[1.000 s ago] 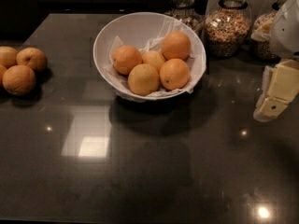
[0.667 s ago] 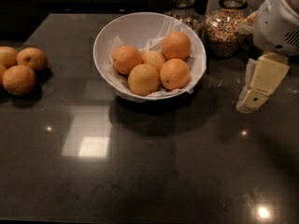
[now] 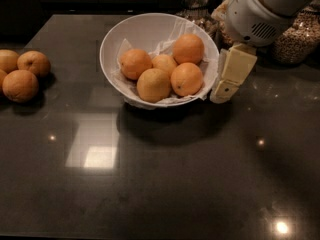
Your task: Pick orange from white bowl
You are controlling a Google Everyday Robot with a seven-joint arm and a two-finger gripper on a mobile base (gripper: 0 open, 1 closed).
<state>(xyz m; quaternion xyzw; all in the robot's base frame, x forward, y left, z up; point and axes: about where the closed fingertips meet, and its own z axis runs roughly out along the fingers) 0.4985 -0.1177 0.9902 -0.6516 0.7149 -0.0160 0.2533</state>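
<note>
Here, the risk of a knock is small: the robot's cream-coloured tool point(image 3: 221, 91) hangs just outside the rim of the large, round, paper-lined white bowl point(image 3: 145, 20), seemingly high enough that sweeping inward would not shove or tip it on the dark polished table point(image 3: 175, 184). The tool holds nothing; its spread cannot be judged. The nearest round, deep-coloured orange point(image 3: 186, 79) lies just inside that rim, close beside the tool.

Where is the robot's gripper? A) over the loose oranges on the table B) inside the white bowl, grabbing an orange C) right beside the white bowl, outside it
C: the gripper hangs just outside the rim of the white bowl, while the oranges lie inside it.
</note>
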